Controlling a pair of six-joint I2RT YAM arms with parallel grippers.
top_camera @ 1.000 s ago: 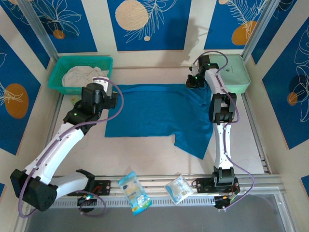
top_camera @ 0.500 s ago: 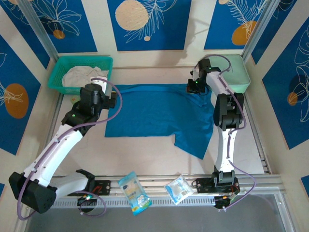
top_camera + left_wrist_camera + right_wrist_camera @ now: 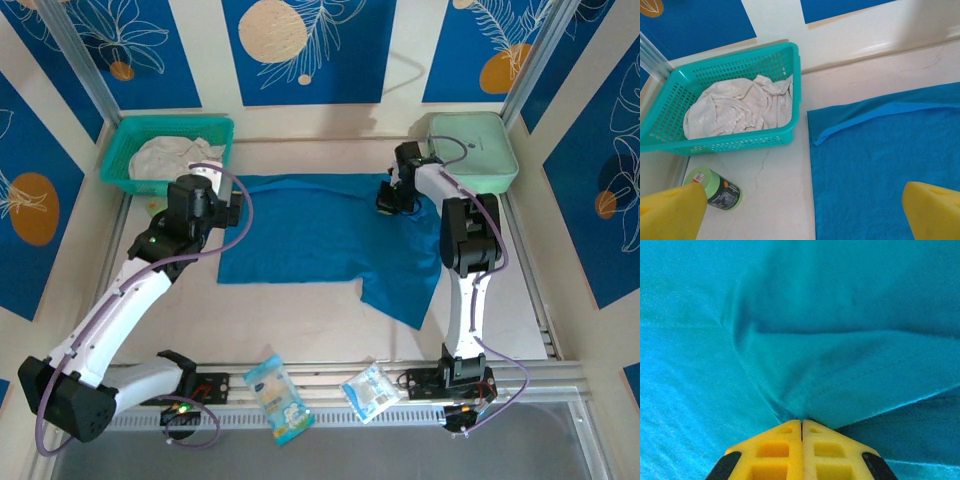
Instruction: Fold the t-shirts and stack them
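Right gripper (image 3: 802, 421) tight on teal t-shirt (image 3: 840, 365) — can (image 3: 715, 187) label unreadable

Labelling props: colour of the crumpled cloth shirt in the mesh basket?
Off-white crumpled shirt; clearest in left wrist view.

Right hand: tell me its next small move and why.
Probably lift the right hand slightly and draw its pinched fold across the teal t-shirt toward the left side. It is shut on the shirt's far right edge, cloth puckering into its tips, while the rest lies flat and the left hand hangs open.
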